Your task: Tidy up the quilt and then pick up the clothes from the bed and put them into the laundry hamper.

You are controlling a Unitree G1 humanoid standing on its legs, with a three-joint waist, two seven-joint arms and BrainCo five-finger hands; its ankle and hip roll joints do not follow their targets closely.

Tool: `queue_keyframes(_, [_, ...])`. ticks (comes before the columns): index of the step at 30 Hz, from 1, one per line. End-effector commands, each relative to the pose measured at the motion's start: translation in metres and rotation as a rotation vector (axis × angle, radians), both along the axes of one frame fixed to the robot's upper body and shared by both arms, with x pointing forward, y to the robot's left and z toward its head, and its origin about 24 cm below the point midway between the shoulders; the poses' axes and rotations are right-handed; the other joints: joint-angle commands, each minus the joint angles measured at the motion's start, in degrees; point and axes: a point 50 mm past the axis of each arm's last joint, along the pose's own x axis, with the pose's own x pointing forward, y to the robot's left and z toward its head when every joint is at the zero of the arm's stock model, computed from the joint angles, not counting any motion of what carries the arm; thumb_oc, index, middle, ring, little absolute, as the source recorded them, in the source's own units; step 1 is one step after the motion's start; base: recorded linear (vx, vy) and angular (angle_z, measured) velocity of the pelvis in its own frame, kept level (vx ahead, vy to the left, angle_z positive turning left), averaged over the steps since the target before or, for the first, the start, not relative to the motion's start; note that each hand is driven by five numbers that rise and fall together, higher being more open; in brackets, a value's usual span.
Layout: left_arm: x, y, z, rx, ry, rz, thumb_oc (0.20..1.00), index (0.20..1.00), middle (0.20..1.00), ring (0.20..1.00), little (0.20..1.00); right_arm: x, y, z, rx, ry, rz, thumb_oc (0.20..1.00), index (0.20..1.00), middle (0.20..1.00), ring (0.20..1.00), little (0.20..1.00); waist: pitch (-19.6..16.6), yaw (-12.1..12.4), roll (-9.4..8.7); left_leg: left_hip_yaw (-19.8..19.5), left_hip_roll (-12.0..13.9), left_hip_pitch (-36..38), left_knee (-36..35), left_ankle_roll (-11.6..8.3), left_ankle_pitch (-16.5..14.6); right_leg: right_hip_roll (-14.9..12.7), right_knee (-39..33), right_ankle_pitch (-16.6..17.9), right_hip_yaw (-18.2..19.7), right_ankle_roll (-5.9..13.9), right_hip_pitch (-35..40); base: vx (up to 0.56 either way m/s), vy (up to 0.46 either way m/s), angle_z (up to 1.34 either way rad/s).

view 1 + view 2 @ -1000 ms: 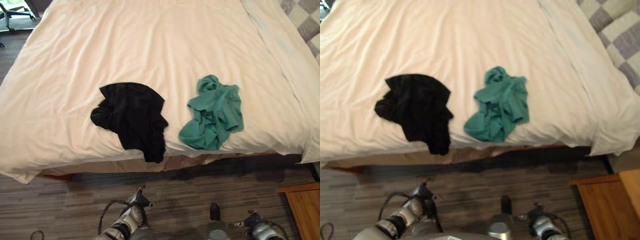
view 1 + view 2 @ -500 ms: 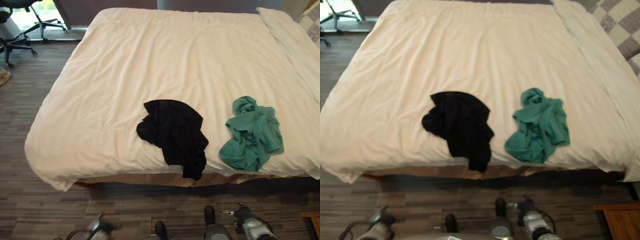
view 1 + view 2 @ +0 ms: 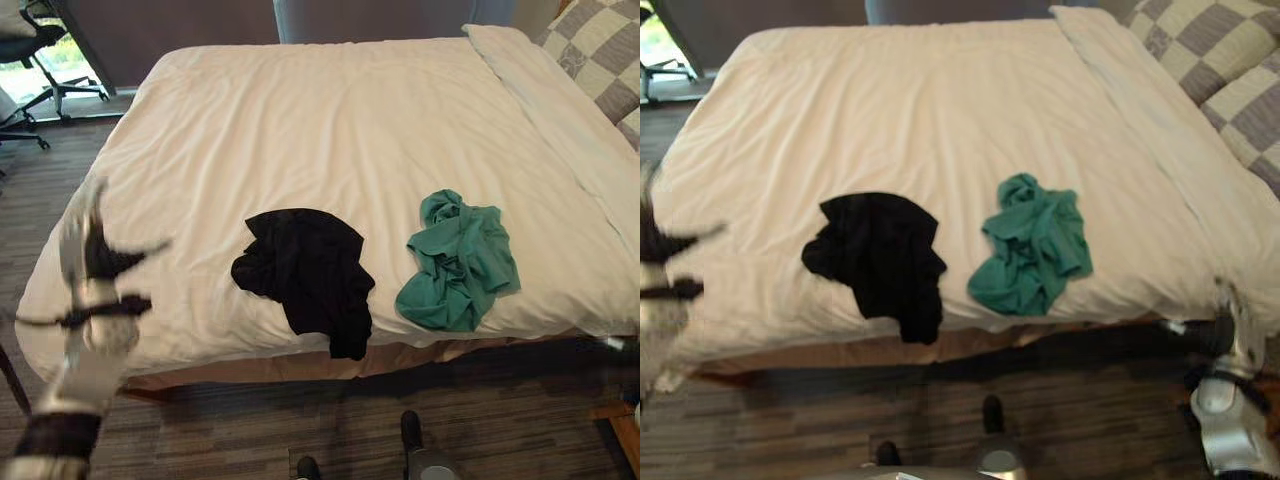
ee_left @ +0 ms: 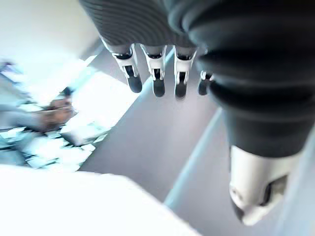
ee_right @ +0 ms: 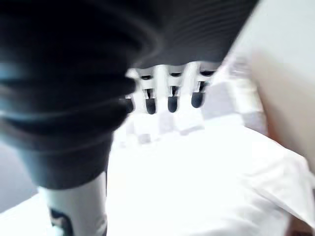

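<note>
- The quilt point(image 3: 330, 130) lies spread smooth over the bed point(image 3: 250, 365), cream-white, reaching down to the near edge.
- A black garment point(image 3: 305, 270) sits crumpled on the quilt near the front edge, one end drooping over the side of the bed.
- Beside it, toward the robot's right and apart from it, a teal garment point(image 3: 458, 262) lies bunched up, also close to the near edge.
- The left hand point(image 3: 92, 262) is raised in the air at the bed's near left corner, beside the quilt's edge; its fingers point(image 4: 156, 78) stand straight and spread, thumb apart, holding nothing.
- The right hand point(image 3: 1228, 335) is raised by the near right corner of the bed, just off the quilt's overhang; in its wrist view the fingers point(image 5: 171, 96) run out straight in a row, with nothing between them and the thumb.
- Checked pillows point(image 3: 1210, 55) rest at the head of the bed on the robot's right, with a pale folded-back strip of sheet point(image 3: 1120, 80) running along next to them.
- An office chair point(image 3: 30, 50) stands on the dark wood floor point(image 3: 200, 440) past the far left corner of the bed.
</note>
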Motion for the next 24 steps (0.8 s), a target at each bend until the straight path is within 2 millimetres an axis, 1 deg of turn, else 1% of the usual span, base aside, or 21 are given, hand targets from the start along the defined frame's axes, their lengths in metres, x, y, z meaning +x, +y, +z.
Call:
queue_keyframes(1, [0.021, -0.006, -0.003, -0.044, 0.016, -0.021, 1.000, 1.000, 1.000, 1.000, 1.000, 0.041, 0.017, 0.038, -0.114, -0.100, 0.131, 1.000, 1.000, 1.000, 1.000, 1.000, 1.25, -0.67, -0.57, 1.25, 1.68, 0.74, 0.17, -2.48, -3.65, -2.48, 1.75, -9.99, -0.69, 3.27, 3.94, -0.03, -0.025, -0.16])
queue_keyframes(2, [0.033, -0.017, -0.001, -0.058, 0.025, -0.059, 1.000, 1.000, 1.000, 1.000, 1.000, 0.052, 0.025, 0.046, -0.120, -0.116, 0.174, 1.000, 1.000, 1.000, 1.000, 1.000, 1.50, -0.76, -0.51, 1.39, 1.71, 0.59, 0.17, -2.48, -3.51, -2.46, 1.86, -9.91, -0.51, 3.23, 3.51, -0.10, -0.032, -0.23])
queue_keyframes(3, [0.054, -0.041, 0.006, -0.028, 0.058, -0.144, 1.000, 1.000, 1.000, 1.000, 1.000, 0.076, 0.045, 0.067, -0.158, -0.156, 0.272, 1.000, 1.000, 1.000, 1.000, 1.000, 2.76, -0.99, -0.37, 1.61, 1.80, -0.32, 0.17, -2.52, -2.90, -2.32, 2.15, -9.62, 0.11, 3.14, 1.87, -0.09, -0.028, -0.25])
queue_keyframes(4, [0.054, -0.041, 0.006, -0.028, 0.057, -0.144, 1.000, 1.000, 1.000, 1.000, 1.000, 0.076, 0.045, 0.067, -0.158, -0.157, 0.271, 1.000, 1.000, 1.000, 1.000, 1.000, 2.72, -0.94, -0.38, 1.65, 1.81, -0.40, 0.17, -2.53, -2.87, -2.31, 2.17, -9.59, 0.16, 3.13, 1.76, -0.17, -0.012, -0.18])
queue_keyframes(5, [0.072, -0.061, 0.008, 0.051, 0.121, -0.181, 1.000, 1.000, 1.000, 1.000, 1.000, 0.095, 0.065, 0.088, -0.200, -0.201, 0.359, 1.000, 1.000, 1.000, 1.000, 1.000, 4.49, -1.28, 0.00, 1.92, 1.85, -2.08, 0.26, -2.66, -2.31, -2.34, 2.62, -9.40, 0.81, 3.19, -0.46, -0.16, 0.005, -0.20])
queue_keyframes(6, [0.081, -0.069, 0.009, 0.082, 0.145, -0.188, 1.000, 1.000, 1.000, 1.000, 1.000, 0.103, 0.075, 0.097, -0.218, -0.223, 0.399, 1.000, 1.000, 1.000, 1.000, 1.000, 5.19, -1.32, 0.12, 2.22, 1.82, -3.41, 0.24, -2.73, -1.68, -2.22, 2.78, -8.90, 1.21, 3.14, -2.04, -0.20, 0.015, -0.24])
queue_keyframes(8, [0.096, -0.078, 0.005, 0.135, 0.206, -0.161, 1.000, 1.000, 1.000, 1.000, 1.000, 0.114, 0.095, 0.111, -0.235, -0.268, 0.467, 1.000, 1.000, 1.000, 1.000, 1.000, 6.25, -1.76, 0.56, 2.50, 1.80, -5.55, 0.35, -2.87, -1.11, -2.13, 2.92, -8.45, 1.56, 3.34, -4.34, -0.13, 0.010, -0.15])
queue_keyframes(10, [0.110, -0.083, 0.001, 0.169, 0.275, -0.109, 1.000, 1.000, 1.000, 1.000, 1.000, 0.119, 0.109, 0.125, -0.254, -0.312, 0.519, 1.000, 1.000, 1.000, 1.000, 1.000, 7.06, -2.27, 0.78, 3.12, 1.85, -7.68, 0.21, -2.93, -0.25, -1.95, 2.72, -7.35, 2.05, 3.54, -6.91, -0.09, -0.006, -0.16])
queue_keyframes(11, [0.113, -0.083, -0.005, 0.166, 0.311, -0.091, 1.000, 1.000, 1.000, 1.000, 1.000, 0.119, 0.113, 0.129, -0.261, -0.326, 0.537, 1.000, 1.000, 1.000, 1.000, 1.000, 7.40, -2.50, 0.73, 3.37, 1.93, -8.31, 0.19, -3.05, 0.08, -1.86, 2.51, -7.09, 2.04, 3.64, -7.54, -0.06, -0.033, -0.20])
queue_keyframes(12, [0.119, -0.088, -0.008, 0.161, 0.348, -0.083, 1.000, 1.000, 1.000, 1.000, 1.000, 0.119, 0.113, 0.133, -0.264, -0.341, 0.536, 1.000, 1.000, 1.000, 1.000, 1.000, 7.75, -2.66, 0.82, 3.44, 2.02, -9.43, 0.17, -3.16, 0.45, -1.83, 2.40, -6.72, 1.84, 3.73, -8.55, -0.05, -0.036, -0.05])
queue_keyframes(14, [0.127, -0.092, -0.014, 0.205, 0.418, -0.041, 1.000, 1.000, 1.000, 1.000, 1.000, 0.119, 0.120, 0.139, -0.247, -0.380, 0.561, 1.000, 1.000, 1.000, 1.000, 1.000, 9.22, -3.32, 0.73, 3.61, 2.27, -11.11, 0.17, -3.28, 1.14, -1.78, 2.35, -6.15, 1.96, 3.95, -10.37, -0.05, -0.028, 0.00])
queue_keyframes(16, [0.129, -0.090, -0.028, 0.213, 0.502, 0.006, 1.000, 1.000, 1.000, 1.000, 1.000, 0.120, 0.123, 0.138, -0.229, -0.394, 0.567, 1.000, 1.000, 1.000, 1.000, 1.000, 9.82, -3.58, 0.60, 3.96, 2.65, -12.18, 0.17, -3.38, 1.21, -1.54, 2.10, -5.97, 1.50, 4.19, -11.36, -0.02, -0.024, -0.05])
queue_keyframes(17, [0.129, -0.091, -0.028, 0.213, 0.501, 0.005, 1.000, 1.000, 1.000, 1.000, 1.000, 0.121, 0.123, 0.138, -0.229, -0.394, 0.567, 1.000, 1.000, 1.000, 1.000, 1.000, 9.79, -3.57, 0.64, 3.96, 2.66, -12.25, 0.17, -3.38, 1.22, -1.53, 2.10, -5.96, 1.51, 4.19, -11.44, -0.03, -0.039, -0.07])
queue_keyframes(18, [0.127, -0.093, -0.048, 0.209, 0.586, 0.040, 1.000, 1.000, 1.000, 1.000, 1.000, 0.123, 0.128, 0.139, -0.226, -0.402, 0.578, 1.000, 1.000, 1.000, 1.000, 1.000, 10.22, -3.50, 0.20, 4.26, 3.02, -12.88, 0.17, -3.48, 1.26, -1.34, 1.99, -5.68, 1.27, 4.30, -12.19, -0.02, -0.054, -0.04])
queue_keyframes(19, [0.124, -0.094, -0.058, 0.185, 0.622, 0.047, 1.000, 1.000, 1.000, 1.000, 1.000, 0.124, 0.128, 0.138, -0.225, -0.397, 0.572, 1.000, 1.000, 1.000, 1.000, 1.000, 10.44, -3.28, -0.02, 4.29, 3.23, -13.07, 0.17, -3.61, 1.38, -1.34, 2.04, -5.62, 1.04, 4.25, -12.30, -0.03, -0.088, -0.02])
queue_keyframes(22, [0.116, -0.108, -0.088, 0.110, 0.694, 0.021, 1.000, 1.000, 1.000, 1.000, 1.000, 0.128, 0.124, 0.139, -0.255, -0.366, 0.550, 1.000, 1.000, 1.000, 1.000, 1.000, 10.93, -2.38, -0.05, 3.59, 3.92, -13.30, 0.17, -4.10, 1.88, -1.32, 2.56, -5.88, 0.03, 3.78, -12.22, -0.02, -0.097, 0.04])
queue_keyframes(23, [0.111, -0.110, -0.099, 0.084, 0.714, 0.014, 0.558, 0.558, 0.558, 0.558, 0.558, 0.130, 0.123, 0.141, -0.285, -0.353, 0.541, 1.000, 1.000, 1.000, 1.000, 1.000, 11.07, -1.99, 0.09, 3.29, 4.09, -13.26, 0.17, -4.22, 1.96, -1.35, 2.79, -6.06, -0.35, 3.62, -12.04, 0.00, -0.098, 0.10])
queue_keyframes(24, [0.104, -0.114, -0.113, 0.052, 0.740, -0.002, 0.200, 0.200, 0.200, 0.200, 0.200, 0.132, 0.121, 0.146, -0.326, -0.342, 0.533, 1.000, 1.000, 1.000, 1.000, 1.000, 11.23, -1.24, 0.32, 3.03, 4.16, -13.23, 0.17, -4.31, 2.07, -1.37, 3.04, -6.24, -0.70, 3.43, -11.93, -0.01, -0.070, 0.14])
